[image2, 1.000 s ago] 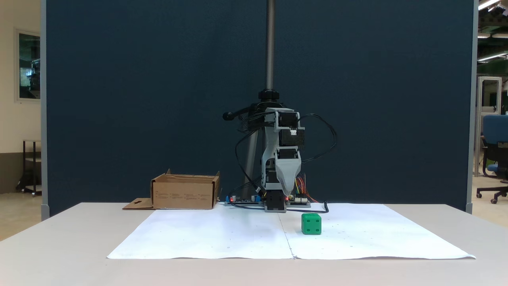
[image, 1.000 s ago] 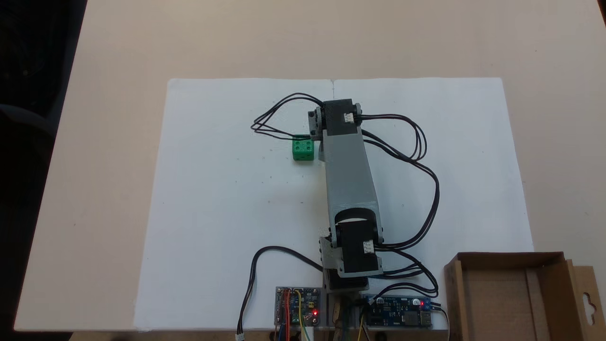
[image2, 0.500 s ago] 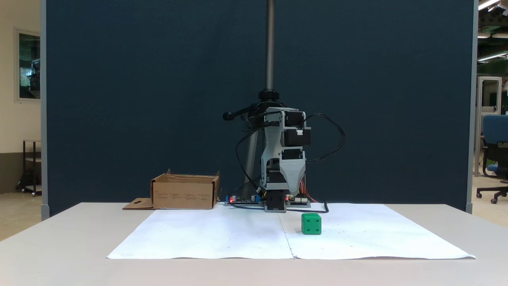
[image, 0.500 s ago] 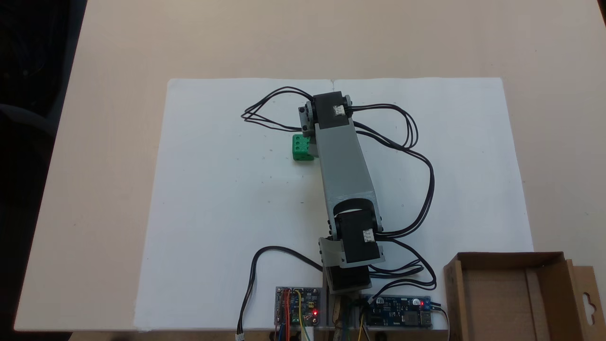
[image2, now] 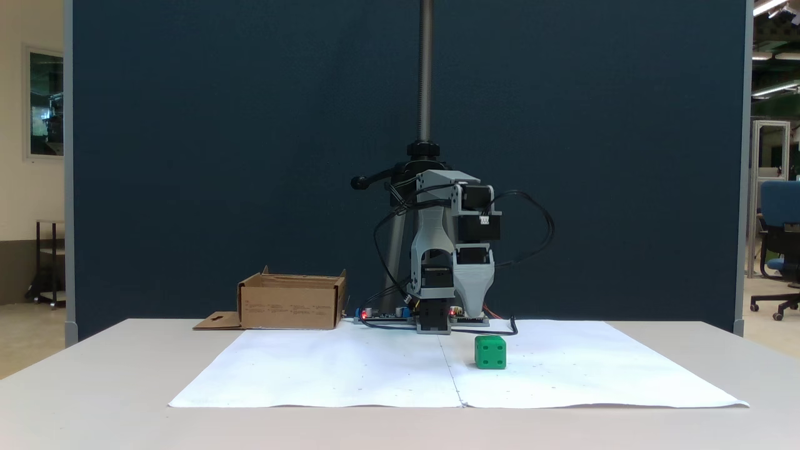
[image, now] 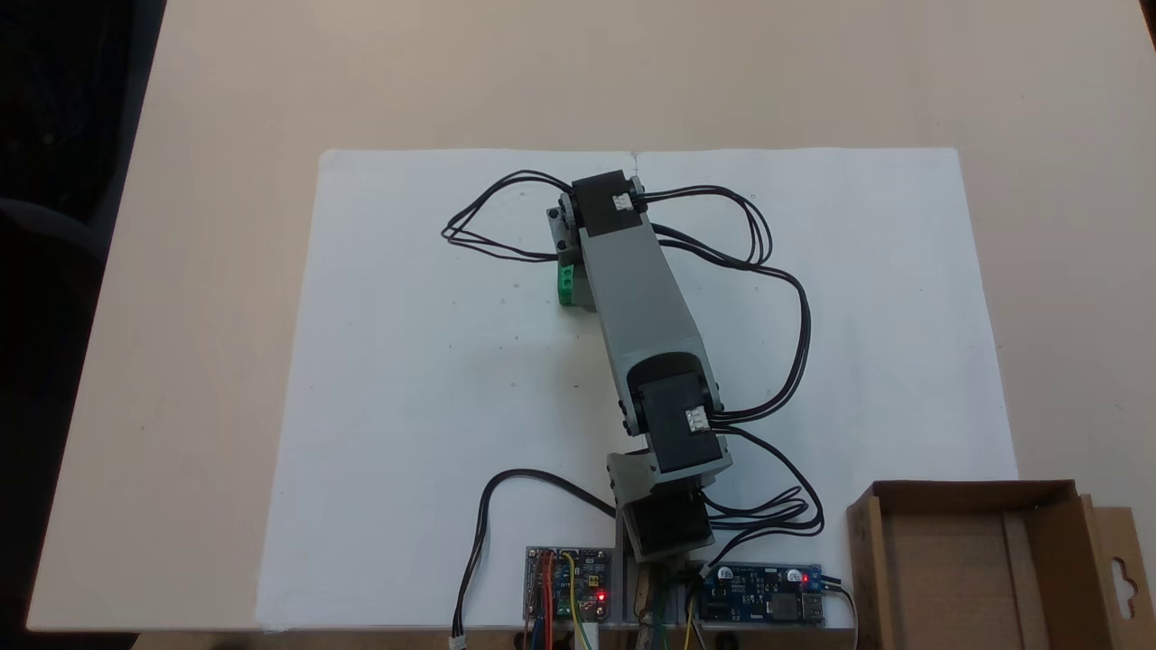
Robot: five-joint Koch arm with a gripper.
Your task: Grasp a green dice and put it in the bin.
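One tool (image2: 475,310) above green dice (image2: 490,352), opening unreadable.

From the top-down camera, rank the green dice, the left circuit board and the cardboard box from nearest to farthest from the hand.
1. Green dice, right beside the hand, under the arm's tip.
2. Left circuit board, bottom edge, by the arm's base.
3. Cardboard box, bottom right corner.

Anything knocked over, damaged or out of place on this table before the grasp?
Nothing stands out. The green dice sits flat on the white paper, apart from the claw hanging above it. The bin stands upright at the table's corner, its hang-hole flap folded outward.
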